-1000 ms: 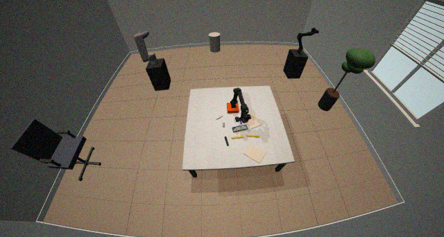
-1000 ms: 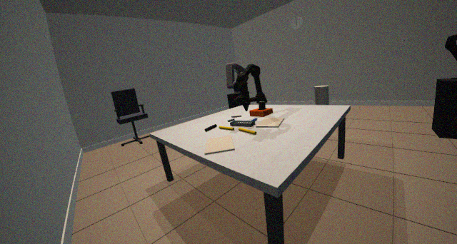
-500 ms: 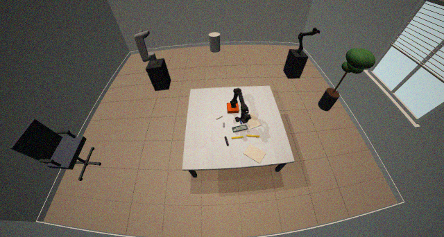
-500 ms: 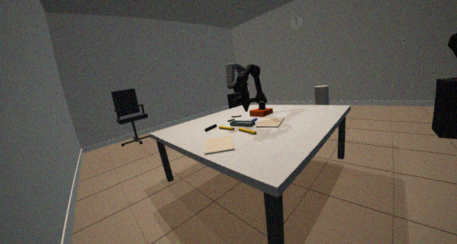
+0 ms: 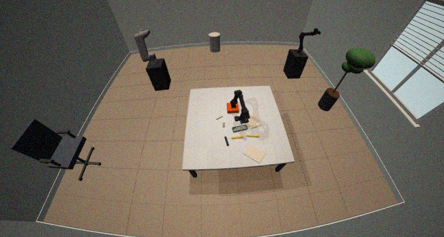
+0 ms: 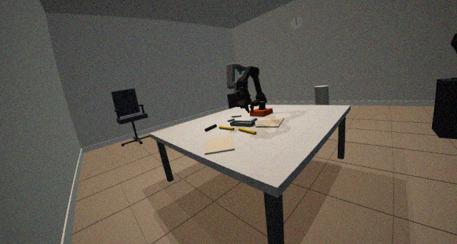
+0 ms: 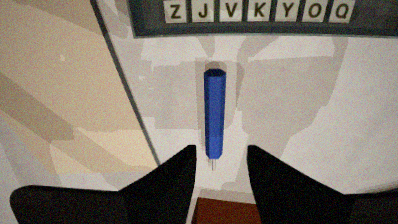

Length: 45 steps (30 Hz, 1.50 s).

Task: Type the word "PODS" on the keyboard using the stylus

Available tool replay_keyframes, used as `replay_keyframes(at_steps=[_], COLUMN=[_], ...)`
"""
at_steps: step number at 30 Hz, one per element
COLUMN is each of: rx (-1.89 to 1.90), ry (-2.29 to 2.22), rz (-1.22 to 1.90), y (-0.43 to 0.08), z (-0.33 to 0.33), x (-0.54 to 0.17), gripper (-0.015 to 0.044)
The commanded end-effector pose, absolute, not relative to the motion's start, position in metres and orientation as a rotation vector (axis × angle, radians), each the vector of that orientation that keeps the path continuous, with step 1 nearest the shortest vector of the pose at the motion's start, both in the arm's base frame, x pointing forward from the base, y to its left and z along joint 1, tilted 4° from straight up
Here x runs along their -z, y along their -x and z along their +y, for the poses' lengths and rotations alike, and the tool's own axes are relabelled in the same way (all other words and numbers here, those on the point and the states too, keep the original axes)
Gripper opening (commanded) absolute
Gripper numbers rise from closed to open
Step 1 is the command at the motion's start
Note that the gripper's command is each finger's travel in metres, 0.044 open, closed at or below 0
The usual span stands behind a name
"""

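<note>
The blue stylus (image 5: 241, 122) (image 6: 254, 119) (image 7: 215, 115) lies on the desk, just on the robot's side of the keyboard. In the wrist view it runs lengthwise, its thin tip toward the robot. My gripper (image 6: 250, 111) (image 7: 221, 152) is open and empty above the stylus, with the fingertips apart on either side of its tip end. The dark keyboard (image 5: 239, 128) (image 6: 242, 123) (image 7: 150, 25) has pale lettered keys. In the wrist view only its bottom row shows, reading Z, J, V, K, Y, O, Q; the P, D and S keys are out of that view.
A tan board (image 5: 254, 123) (image 6: 270, 123) (image 7: 65, 100) lies beside the keyboard and stylus. Two yellow sticks (image 5: 237, 137) (image 6: 247, 130) and a black stick (image 5: 226, 141) (image 6: 211, 128) lie beyond the keyboard. Another tan board (image 5: 254, 153) (image 6: 219, 145) lies farther out. The arm's base is orange (image 5: 232, 109) (image 6: 261, 112).
</note>
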<state>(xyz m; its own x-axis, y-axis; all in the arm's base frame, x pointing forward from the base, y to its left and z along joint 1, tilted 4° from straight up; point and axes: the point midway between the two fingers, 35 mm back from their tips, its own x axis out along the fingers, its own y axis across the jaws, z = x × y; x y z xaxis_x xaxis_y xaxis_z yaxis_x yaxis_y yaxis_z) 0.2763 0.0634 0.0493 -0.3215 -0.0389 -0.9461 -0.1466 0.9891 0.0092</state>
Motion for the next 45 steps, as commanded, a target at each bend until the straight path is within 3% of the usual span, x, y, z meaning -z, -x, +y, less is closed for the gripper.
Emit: replay_keyframes(at_steps=[1, 45], rx=[-0.089, -0.088], ry=[0.141, 0.141], rz=[2.120, 2.133], y=[-0.240, -0.237], z=[0.061, 0.062], x=[-0.037, -0.008], gripper=[0.0150, 0.0150])
